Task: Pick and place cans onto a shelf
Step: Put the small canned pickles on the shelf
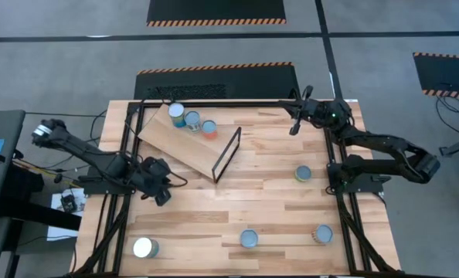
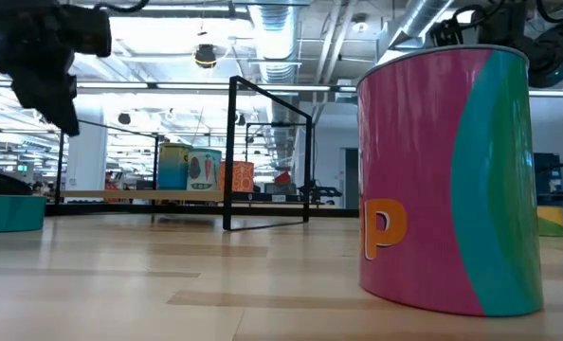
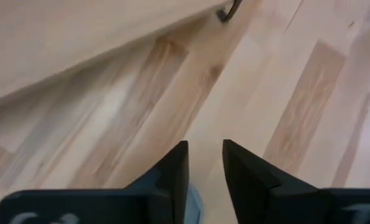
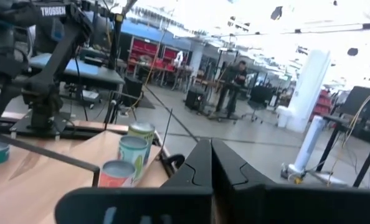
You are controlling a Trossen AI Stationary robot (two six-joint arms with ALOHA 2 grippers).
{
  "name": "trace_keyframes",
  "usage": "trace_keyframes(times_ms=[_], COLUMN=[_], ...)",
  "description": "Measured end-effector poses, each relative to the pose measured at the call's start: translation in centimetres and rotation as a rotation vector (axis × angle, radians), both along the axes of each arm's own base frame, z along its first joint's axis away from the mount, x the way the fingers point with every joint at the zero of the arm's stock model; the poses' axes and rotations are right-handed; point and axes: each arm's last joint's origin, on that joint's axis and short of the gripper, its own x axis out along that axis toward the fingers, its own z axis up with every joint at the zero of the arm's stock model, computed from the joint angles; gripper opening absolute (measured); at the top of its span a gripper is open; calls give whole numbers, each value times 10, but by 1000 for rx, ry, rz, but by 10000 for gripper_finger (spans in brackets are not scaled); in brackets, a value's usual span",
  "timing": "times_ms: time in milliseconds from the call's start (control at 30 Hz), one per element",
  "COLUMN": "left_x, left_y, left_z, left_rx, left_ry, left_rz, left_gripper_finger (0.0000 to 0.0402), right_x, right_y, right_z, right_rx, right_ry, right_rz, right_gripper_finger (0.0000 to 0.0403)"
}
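The shelf [image 1: 189,140] is a tilted light-wood board at the table's far left, with a black frame [image 1: 228,154] at its right end. Three cans [image 1: 192,121] stand in a row on it; they also show in the low view [image 2: 203,169] and the right wrist view [image 4: 131,155]. Several more cans stand on the table: one at the right [image 1: 303,174], two near the front [image 1: 249,239] [image 1: 322,234], one at the front left [image 1: 145,248]. My left gripper [image 1: 161,193] [image 3: 205,165] is slightly open and empty over bare table, just in front of the shelf. My right gripper [image 1: 295,126] [image 4: 211,155] is shut and empty at the far right.
A pink and teal can [image 2: 447,180] stands very close to the low camera. The table's black frame rails [image 1: 341,208] run along its left, right and far sides. Bare wood lies in the table's middle [image 1: 245,193]. A person stands far off in the room [image 4: 238,74].
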Motion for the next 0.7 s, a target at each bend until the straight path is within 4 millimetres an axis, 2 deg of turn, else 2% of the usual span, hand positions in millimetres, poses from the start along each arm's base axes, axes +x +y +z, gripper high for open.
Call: trace_keyframes(times_ms=[400, 700], left_x=[12, 13], left_y=[-16, -17], left_z=[-29, -31], left_rx=[28, 32], left_ry=[198, 216], left_rz=[-23, -24], left_gripper_finger=[120, 122], right_x=[0, 0], right_y=[1, 0], right_z=[3, 3], right_rx=[-22, -13], right_ry=[-20, -24], right_rz=[2, 3], right_gripper_finger=[10, 10])
